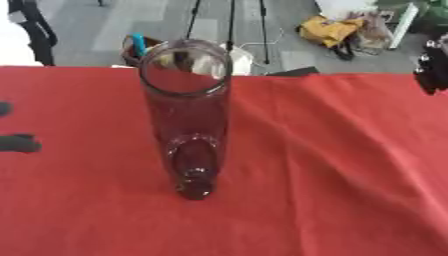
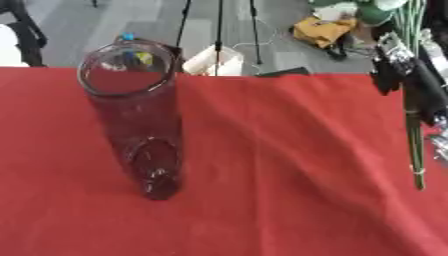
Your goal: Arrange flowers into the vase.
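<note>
A tall clear glass vase [image 1: 186, 120] stands upright on the red tablecloth [image 1: 324, 165], left of centre, with nothing inside it. At the right edge my right hand [image 2: 404, 75] is raised above the cloth and shut on a bunch of green flower stems [image 2: 414, 145] that hang down past it; the blooms [image 2: 376, 12] show at the top right. The bunch is well to the right of the vase and apart from it. Only dark fingertips of my left hand [image 1: 17, 142] show at the left edge, low over the cloth.
Beyond the table's far edge lie a grey floor, tripod legs [image 1: 229, 25], a yellow bag [image 1: 328, 27] and a white bucket [image 2: 214, 60]. A dark chair [image 1: 35, 30] stands at the far left.
</note>
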Available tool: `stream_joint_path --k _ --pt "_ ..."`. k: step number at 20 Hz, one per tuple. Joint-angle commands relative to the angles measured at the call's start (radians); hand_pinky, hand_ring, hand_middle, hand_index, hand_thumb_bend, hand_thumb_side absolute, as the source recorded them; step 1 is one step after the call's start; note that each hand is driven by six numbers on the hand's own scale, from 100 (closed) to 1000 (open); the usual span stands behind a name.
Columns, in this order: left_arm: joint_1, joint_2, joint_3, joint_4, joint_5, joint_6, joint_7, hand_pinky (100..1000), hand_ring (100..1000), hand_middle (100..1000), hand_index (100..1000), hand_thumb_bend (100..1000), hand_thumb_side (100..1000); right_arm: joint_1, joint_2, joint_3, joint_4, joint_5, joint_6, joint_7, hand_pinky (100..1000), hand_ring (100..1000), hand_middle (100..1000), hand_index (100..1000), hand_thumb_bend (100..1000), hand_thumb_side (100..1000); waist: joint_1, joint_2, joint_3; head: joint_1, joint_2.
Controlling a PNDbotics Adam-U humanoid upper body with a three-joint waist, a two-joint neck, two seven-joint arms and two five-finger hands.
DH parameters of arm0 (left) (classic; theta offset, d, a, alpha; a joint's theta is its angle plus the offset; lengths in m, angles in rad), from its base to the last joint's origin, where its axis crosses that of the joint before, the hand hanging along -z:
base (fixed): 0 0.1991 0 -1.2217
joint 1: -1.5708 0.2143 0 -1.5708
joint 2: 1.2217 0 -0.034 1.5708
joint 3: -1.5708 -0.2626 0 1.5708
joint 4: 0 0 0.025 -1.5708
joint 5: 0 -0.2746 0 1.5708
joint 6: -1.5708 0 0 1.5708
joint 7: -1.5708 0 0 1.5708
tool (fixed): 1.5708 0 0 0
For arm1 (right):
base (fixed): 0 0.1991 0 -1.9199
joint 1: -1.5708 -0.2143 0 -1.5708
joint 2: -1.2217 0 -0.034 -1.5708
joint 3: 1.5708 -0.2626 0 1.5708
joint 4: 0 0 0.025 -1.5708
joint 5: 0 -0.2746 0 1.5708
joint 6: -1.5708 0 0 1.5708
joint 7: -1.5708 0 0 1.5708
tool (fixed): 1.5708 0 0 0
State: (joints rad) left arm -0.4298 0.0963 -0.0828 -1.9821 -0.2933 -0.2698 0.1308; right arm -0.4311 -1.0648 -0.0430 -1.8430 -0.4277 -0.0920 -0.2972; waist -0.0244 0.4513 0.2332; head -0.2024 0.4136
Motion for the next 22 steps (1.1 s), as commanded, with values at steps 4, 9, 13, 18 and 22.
stream_joint_path --k 4,9,13,18,22 --pt "-0.001 0.024 -0.01 -0.018 0.002 -0.003 -0.004 720 580 776 874 100 1000 -0.055 -0.052 -0.02 -0.053 -0.164 0.003 -0.02 100 100 100 100 100 875 -0.009 -0.035 0.009 0.014 0.015" --pt "0.003 0.029 -0.015 -0.018 0.004 -0.003 -0.009 720 579 776 874 100 1000 -0.114 -0.057 -0.017 -0.069 -0.296 0.006 -0.033 100 100 100 100 100 882 -0.02 -0.036 0.025 0.003 0.008" --pt "0.002 0.035 -0.02 -0.018 0.006 -0.006 -0.014 720 579 776 873 100 1000 -0.168 -0.052 -0.009 -0.075 -0.381 0.007 -0.047 100 100 100 100 100 893 -0.03 -0.036 0.035 -0.017 0.001" --pt "0.004 0.042 -0.025 -0.018 0.009 -0.007 -0.02 720 578 776 874 100 1000 -0.226 -0.047 -0.005 -0.081 -0.482 -0.002 -0.067 100 100 100 100 100 896 -0.04 -0.037 0.045 -0.039 -0.008" --pt "0.007 0.047 -0.029 -0.018 0.01 -0.007 -0.024 720 578 776 873 100 1000 -0.262 -0.048 -0.009 -0.086 -0.537 -0.023 -0.08 100 100 100 100 100 889 -0.045 -0.038 0.047 -0.054 -0.008"
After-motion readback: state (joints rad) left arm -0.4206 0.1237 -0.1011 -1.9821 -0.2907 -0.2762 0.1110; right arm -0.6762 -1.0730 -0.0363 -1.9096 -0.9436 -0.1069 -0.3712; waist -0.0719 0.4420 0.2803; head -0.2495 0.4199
